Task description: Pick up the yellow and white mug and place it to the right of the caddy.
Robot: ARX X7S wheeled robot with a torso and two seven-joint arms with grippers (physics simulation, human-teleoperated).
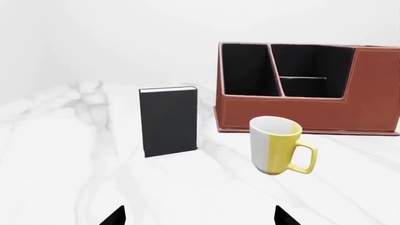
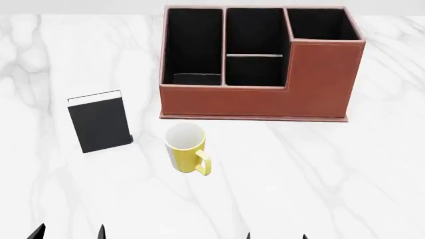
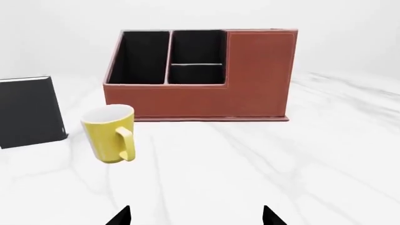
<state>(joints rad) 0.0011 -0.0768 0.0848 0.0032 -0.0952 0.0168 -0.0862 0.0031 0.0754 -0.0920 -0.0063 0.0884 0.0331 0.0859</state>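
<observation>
Head view | bare tabletop (image 2: 345, 174) ahead of right pincer (image 2: 276, 236) | one yellow and white mug (image 2: 186, 148), one caddy (image 2: 319, 82), one book (image 2: 99, 122) | both pincers parted, empty; left pincer (image 2: 67, 233)

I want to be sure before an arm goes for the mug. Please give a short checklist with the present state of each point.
1. Small yellow and white ceramic-looking mug stands upright, on the white marble table: ok.
2. Its loop handle faces the robot: ok.
3. Mug stands apart from the reddish-brown leather-look caddy and the black upright book: ok.
4. Table to the right of the caddy is free: cannot tell, little is in view.
5. Left hand and right hand open, holding nothing: ok.
</observation>
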